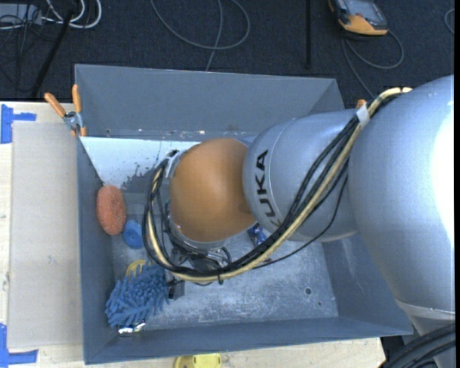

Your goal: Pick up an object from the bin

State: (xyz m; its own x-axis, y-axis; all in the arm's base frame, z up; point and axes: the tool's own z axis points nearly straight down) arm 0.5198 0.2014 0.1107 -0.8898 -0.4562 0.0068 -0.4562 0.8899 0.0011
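A dark part of my gripper (175, 287) pokes out beneath the arm's orange cover, low in the bin's left half. It sits right at the upper right edge of a blue bristly mop-like thing (136, 300) lying in the front left corner. A small yellow piece (136, 267) lies just above that blue thing. Further up, a small blue round thing (133, 233) rests beside an orange-brown oval lump (111, 209) by the left wall.
The arm, its orange cover and looped cables hide the bin's middle. A bit of another blue thing (258, 236) peeks out under the arm to the right. Bare floor shows at the bin's front right.
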